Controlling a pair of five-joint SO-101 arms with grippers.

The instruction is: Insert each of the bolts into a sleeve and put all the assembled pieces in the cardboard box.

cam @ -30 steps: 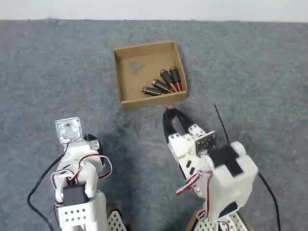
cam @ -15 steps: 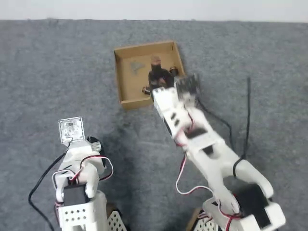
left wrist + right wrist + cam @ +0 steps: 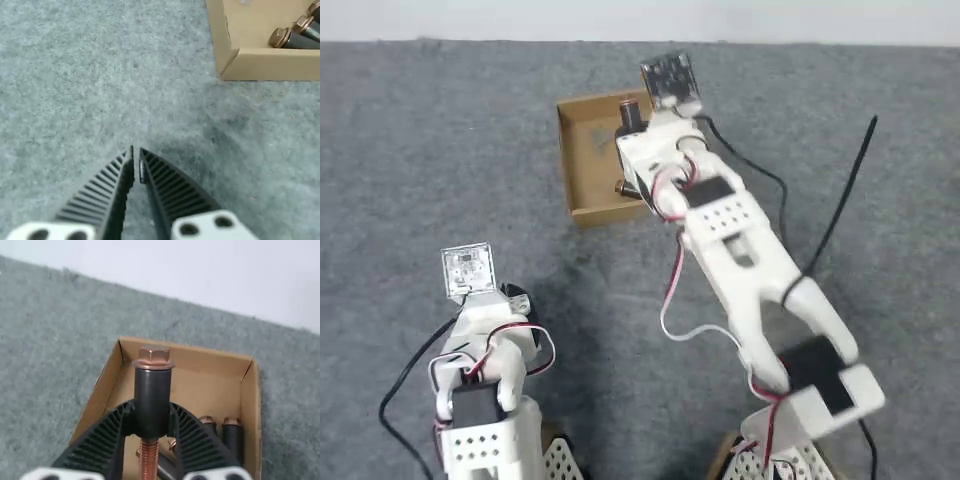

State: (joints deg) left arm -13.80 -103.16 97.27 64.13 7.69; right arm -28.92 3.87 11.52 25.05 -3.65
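Note:
My right gripper (image 3: pixel 151 412) is shut on an assembled piece (image 3: pixel 151 395), a black sleeve with a copper bolt through it. The piece stands upright, bolt head (image 3: pixel 153 355) uppermost, over the open cardboard box (image 3: pixel 192 365). In the high view the right gripper (image 3: pixel 642 150) hangs above the box (image 3: pixel 585 150) with the piece (image 3: pixel 633 116) in it. More assembled pieces (image 3: pixel 222 427) lie in the box. My left gripper (image 3: pixel 136 160) is shut with nothing in it, low over the carpet and well short of the box's corner (image 3: pixel 235 57).
Grey carpet (image 3: pixel 440 150) covers the whole table, with a pale wall along the far edge. The left arm (image 3: pixel 485 350) sits folded at the near left. The right arm's black cable (image 3: pixel 840 200) arcs to the right of the box.
My right arm has swung forward from in front of the box to above it, carrying the assembled piece. The left arm has stayed put.

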